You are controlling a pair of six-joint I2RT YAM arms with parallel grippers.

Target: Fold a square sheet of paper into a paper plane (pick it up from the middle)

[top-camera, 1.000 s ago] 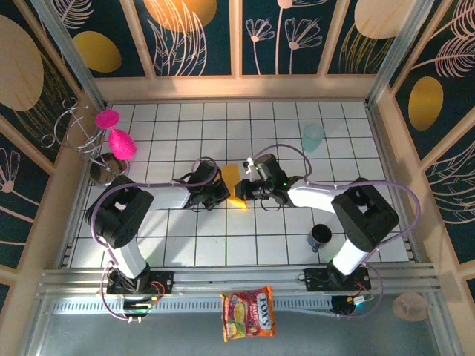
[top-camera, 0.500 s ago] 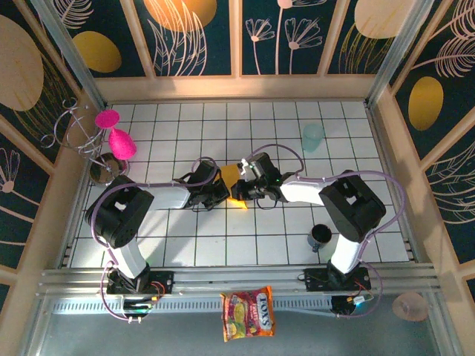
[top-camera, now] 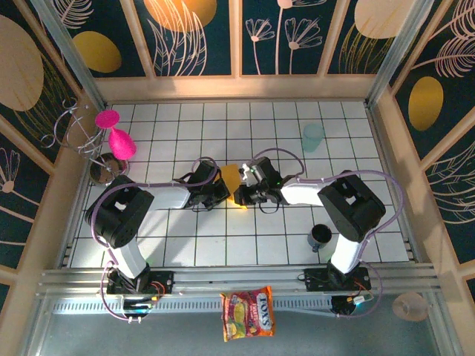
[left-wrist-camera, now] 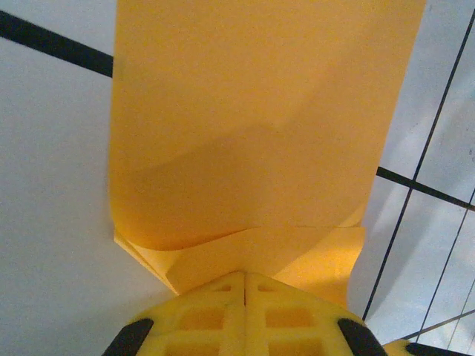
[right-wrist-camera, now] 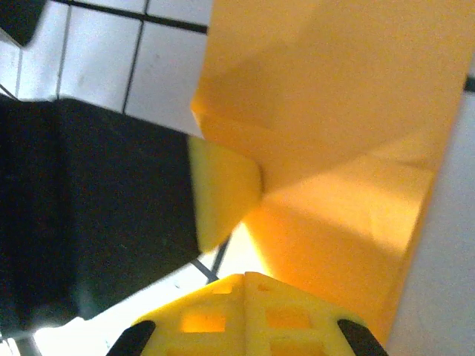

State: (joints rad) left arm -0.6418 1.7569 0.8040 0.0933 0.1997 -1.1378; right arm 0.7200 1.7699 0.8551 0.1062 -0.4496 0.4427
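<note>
The white tiled table spread wide on every side of the two sets of jaws, which met near its middle. The left arm and the right arm reached inward from their bases, their wrists pointing at each other.

Well behind both sets of jaws, off the table's near edge, lay a red-and-yellow snack packet.

The sheet of paper, orange-yellow and partly folded, lay on the table directly between the two sets of jaws and reached beyond them. In the left wrist view it stretched away from the fingertips, with a folded flap lying right at them. In the right wrist view it filled the space ahead of the tips and to their right.

A pale green cup stood well beyond the right jaws, and a dark cup stood back beside the right arm, well apart from them.

The left gripper had its yellow jaws pressed fully together, nipping the paper's folded lower edge. The right gripper was likewise closed tight, and the paper's lower fold appeared to be caught at its tips. One left fingertip showed just ahead of the right jaws, touching the paper.
</note>
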